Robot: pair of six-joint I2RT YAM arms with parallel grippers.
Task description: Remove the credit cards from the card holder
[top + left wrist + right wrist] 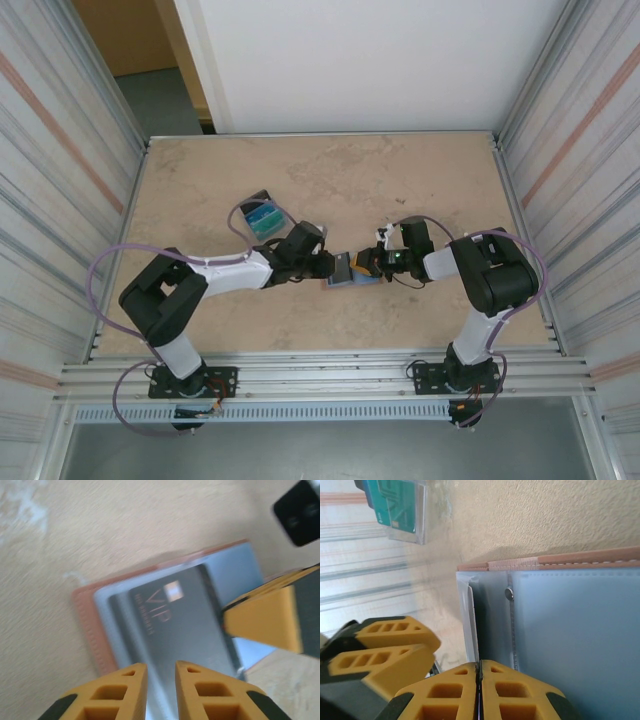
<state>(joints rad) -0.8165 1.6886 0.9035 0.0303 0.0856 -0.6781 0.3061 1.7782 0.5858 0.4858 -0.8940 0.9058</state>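
The card holder (345,272) lies open on the table between my two grippers, its salmon-pink edge (87,625) framing the blue-grey pocketed inside (570,630). A black credit card (180,625) marked VIP lies over its inside, sticking out toward my left gripper. My left gripper (161,666) hovers at the card's near end with a narrow gap between its fingertips and nothing pinched. My right gripper (480,664) is shut on a thin inner leaf of the card holder, seen edge-on. One of its fingers (265,620) shows at the holder's right side.
A clear box (262,217) with teal and blue cards (395,505) stands on the table behind the left gripper (328,265). The right gripper (368,265) faces it across the holder. Striped walls close in the left and right sides.
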